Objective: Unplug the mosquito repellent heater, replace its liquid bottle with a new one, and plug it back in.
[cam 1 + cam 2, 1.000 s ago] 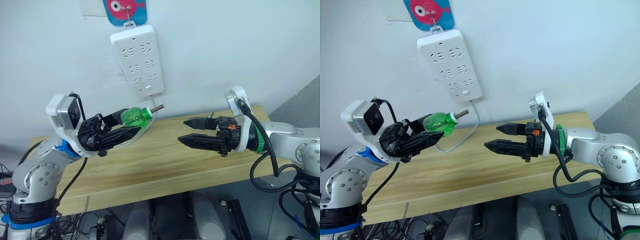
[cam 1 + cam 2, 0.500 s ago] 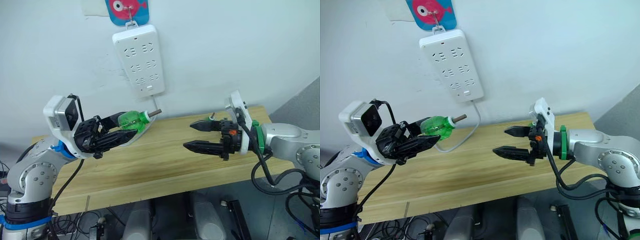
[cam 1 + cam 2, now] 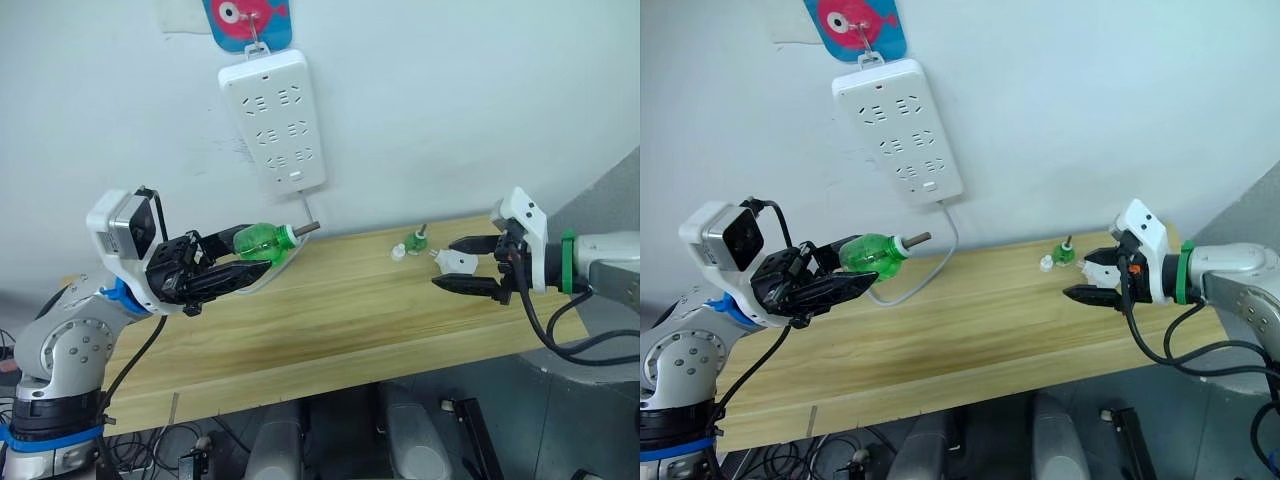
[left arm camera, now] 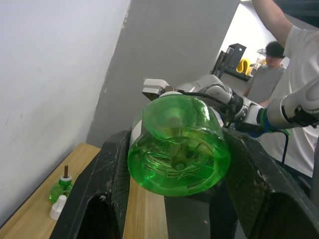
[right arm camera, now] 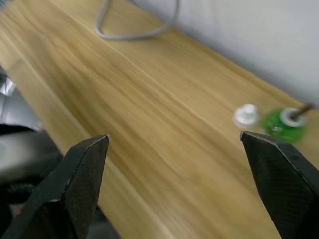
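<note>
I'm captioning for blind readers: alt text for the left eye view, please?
The left pincer holds a green bottle above a wooden table; the right pincer hangs open near a white heater. A white power strip hangs on the wall.

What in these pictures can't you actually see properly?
- The heater: partly behind the right gripper in the head views; vent not visible.
- The green bottle: its neck hidden behind its own base in the left wrist view.
- People behind: cut off by the left wrist view's edge.
</note>
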You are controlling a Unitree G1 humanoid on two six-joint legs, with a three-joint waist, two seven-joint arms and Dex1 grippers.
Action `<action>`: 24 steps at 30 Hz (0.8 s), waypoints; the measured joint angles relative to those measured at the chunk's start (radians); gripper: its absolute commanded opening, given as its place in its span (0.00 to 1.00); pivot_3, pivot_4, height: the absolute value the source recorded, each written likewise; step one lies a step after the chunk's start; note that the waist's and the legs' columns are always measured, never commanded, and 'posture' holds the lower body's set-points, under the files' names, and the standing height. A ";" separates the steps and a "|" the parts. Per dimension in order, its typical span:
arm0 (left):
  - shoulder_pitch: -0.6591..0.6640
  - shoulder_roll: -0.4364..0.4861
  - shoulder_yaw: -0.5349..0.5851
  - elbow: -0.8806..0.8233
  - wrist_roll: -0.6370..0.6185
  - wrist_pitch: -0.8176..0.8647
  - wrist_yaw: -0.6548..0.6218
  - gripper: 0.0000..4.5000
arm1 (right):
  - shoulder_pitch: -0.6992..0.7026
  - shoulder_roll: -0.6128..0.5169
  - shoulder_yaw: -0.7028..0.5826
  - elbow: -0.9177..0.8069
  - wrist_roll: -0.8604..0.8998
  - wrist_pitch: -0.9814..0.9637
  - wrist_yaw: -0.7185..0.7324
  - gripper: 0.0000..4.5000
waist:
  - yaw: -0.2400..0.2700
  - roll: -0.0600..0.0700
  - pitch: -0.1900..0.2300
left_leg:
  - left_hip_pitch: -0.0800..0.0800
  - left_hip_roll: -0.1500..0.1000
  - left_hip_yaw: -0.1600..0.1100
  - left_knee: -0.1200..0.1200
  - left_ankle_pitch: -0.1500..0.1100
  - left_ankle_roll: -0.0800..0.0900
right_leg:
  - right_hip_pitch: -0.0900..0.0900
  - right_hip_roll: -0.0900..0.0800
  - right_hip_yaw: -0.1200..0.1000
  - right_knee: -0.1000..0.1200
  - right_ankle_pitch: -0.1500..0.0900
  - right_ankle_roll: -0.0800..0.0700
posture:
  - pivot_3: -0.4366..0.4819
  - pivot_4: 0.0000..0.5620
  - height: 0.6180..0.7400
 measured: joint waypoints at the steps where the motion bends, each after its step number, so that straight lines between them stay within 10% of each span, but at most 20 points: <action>1: -0.001 0.000 0.000 0.001 0.003 0.000 -0.003 0.51 | -0.028 -0.001 0.029 0.029 -0.038 -0.013 0.021 0.99 | -0.002 0.000 0.000 | 0.000 0.000 0.000 0.000 0.000 0.000 | 0.000 0.000 0.000 0.000 0.000 0.000 | 0.17 0.55 0.95; 24: 0.042 -0.007 0.006 -0.011 0.015 -0.002 0.008 0.51 | -0.409 0.223 0.417 0.688 -0.771 -0.299 0.320 0.99 | -0.006 0.000 0.000 | 0.000 0.000 0.000 0.000 0.000 0.000 | 0.000 -0.003 0.000 0.000 0.000 0.000 | 0.23 0.59 0.95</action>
